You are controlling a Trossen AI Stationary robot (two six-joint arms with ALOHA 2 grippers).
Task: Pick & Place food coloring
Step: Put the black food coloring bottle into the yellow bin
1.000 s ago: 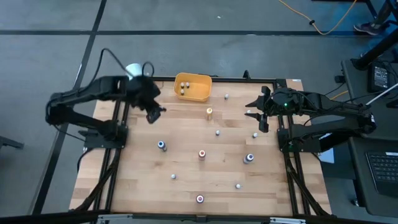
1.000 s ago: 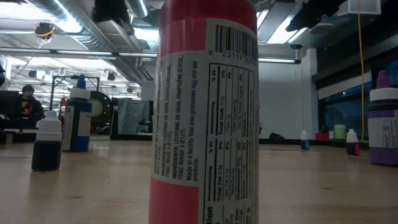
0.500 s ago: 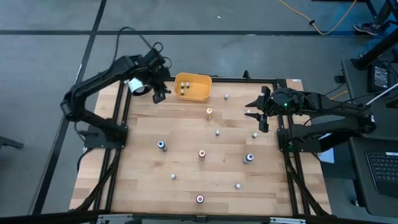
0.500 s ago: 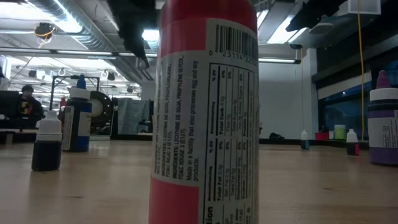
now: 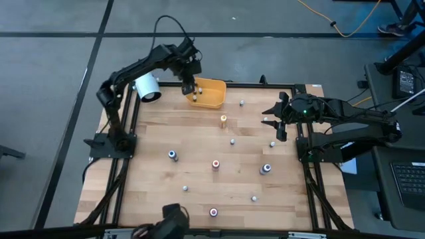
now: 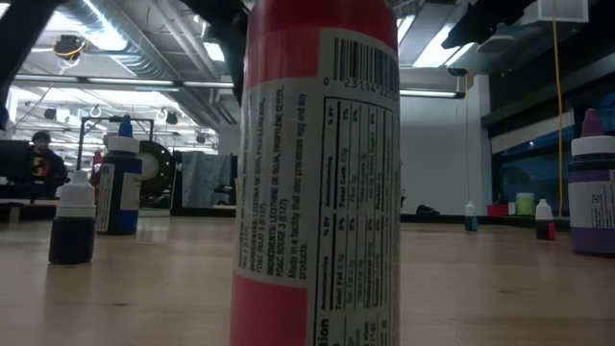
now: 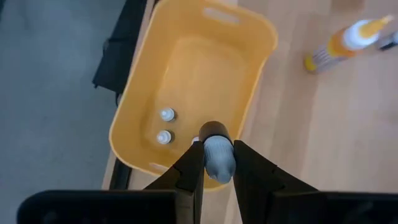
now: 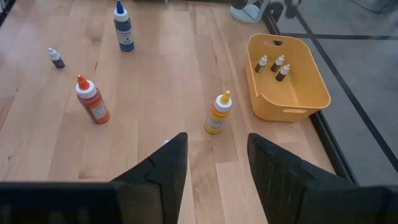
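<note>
My left gripper [image 5: 189,87] hovers over the near-left part of the yellow-orange bin [image 5: 214,99] at the far edge, shut on a tiny food coloring bottle [image 7: 217,160] with a dark body and pale grey cap. Small bottles [image 7: 165,126] lie on the bin's floor. More bottles stand on the table: a yellow one [image 5: 223,120], a blue one [image 5: 172,155], a red one [image 5: 215,164], a purple one [image 5: 265,168] and tiny ones [image 5: 232,141]. My right gripper [image 8: 214,180] waits open above the table's right side [image 5: 279,126]. My left gripper pinches the tiny bottle's pale cap [image 7: 219,167] between its two fingers [image 7: 189,171], which come from above and point down. The bottle's dark body end [image 7: 214,131] sticks out beyond the fingertips. The bottle hangs clear above the bin's floor.
A big white cylinder [image 5: 147,86] lies left of the bin, close to my left arm. In the low view a red bottle [image 6: 317,173] stands right before the camera. A dark shape [image 5: 174,218] shows at the near edge. Black frame rails run along both table sides.
My left arm has swung from the table's left side toward the far edge and then right, past the white cylinder, ending above the bin with its fingers still shut. A dark shape has appeared at the near edge.
</note>
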